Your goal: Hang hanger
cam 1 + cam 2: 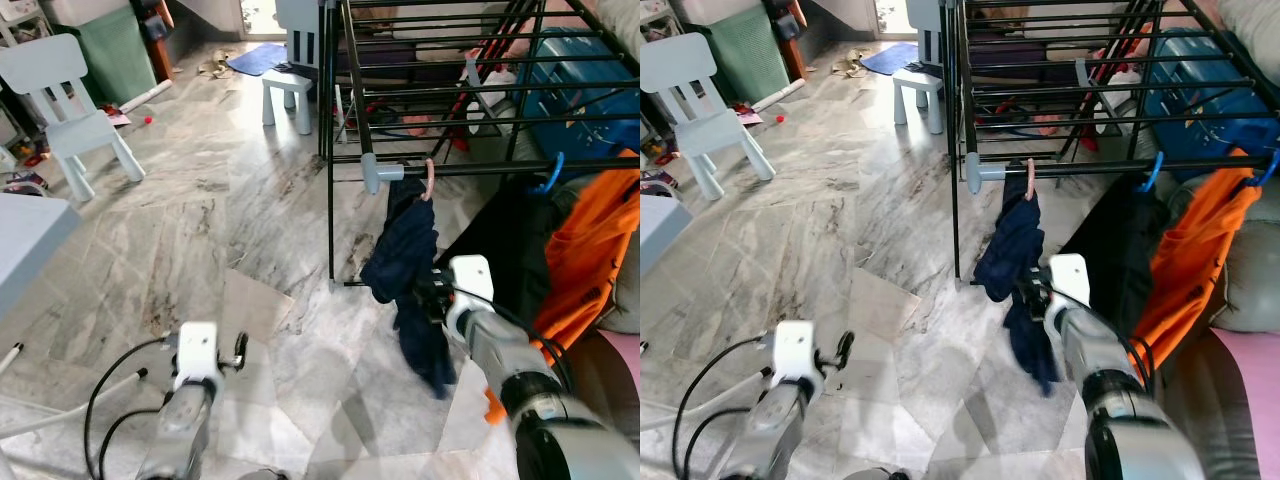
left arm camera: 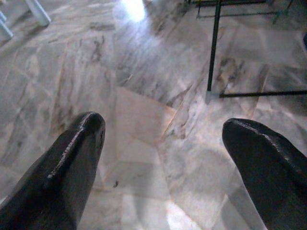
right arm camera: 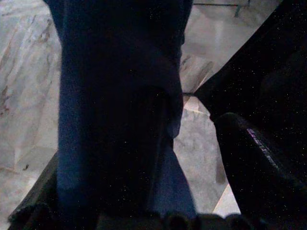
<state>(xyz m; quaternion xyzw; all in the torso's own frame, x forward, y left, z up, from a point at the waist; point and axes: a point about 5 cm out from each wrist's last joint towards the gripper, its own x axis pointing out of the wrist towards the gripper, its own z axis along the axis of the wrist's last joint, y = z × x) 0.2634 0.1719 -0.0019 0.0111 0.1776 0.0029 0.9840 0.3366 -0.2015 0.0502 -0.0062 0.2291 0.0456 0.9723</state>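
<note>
Marble floor (image 1: 250, 220), veined grey, with a pale chair (image 1: 75, 115) far left. Low at left, left gripper (image 2: 163, 158) spread wide over bare tile, grasping nothing. Centre, black drying rack (image 1: 345, 100); pink hanger (image 1: 429, 180) hooked on its front rail, carrying a dark blue garment (image 1: 405, 260). Right gripper (image 3: 144, 191) up against that garment, cloth between parted fingers; grasp cannot be told. Far right, orange cloth (image 1: 590, 240).
</note>
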